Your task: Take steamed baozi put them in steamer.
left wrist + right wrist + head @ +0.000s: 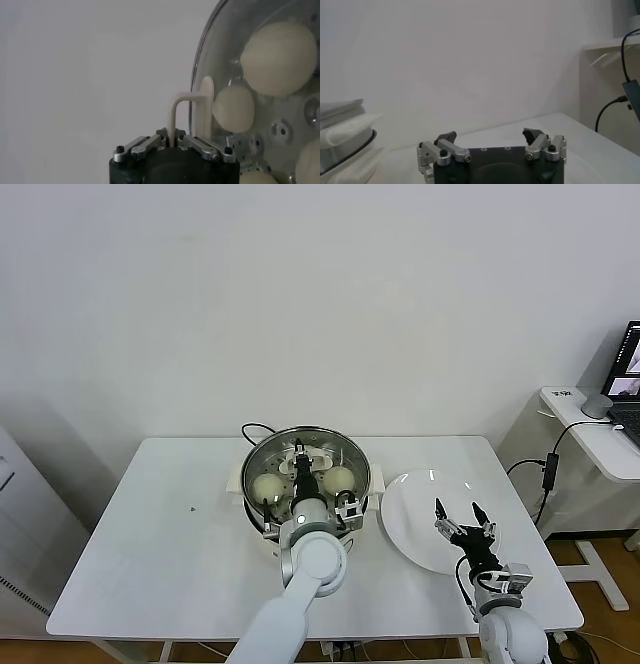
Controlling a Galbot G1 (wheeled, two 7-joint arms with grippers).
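Head view: steamer (355, 452) holds baozi (267, 487) under lid (225, 60) handle-clenched by left gripper (301, 469); right gripper (459, 518) gapes over plate (405, 514).

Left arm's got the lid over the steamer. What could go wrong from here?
1. The left gripper pinches only the thin handle of the glass lid; the lid may swing or slip.
2. The baozi sit close under it and could get pressed.
3. The steamer rim may catch a tilted lid.
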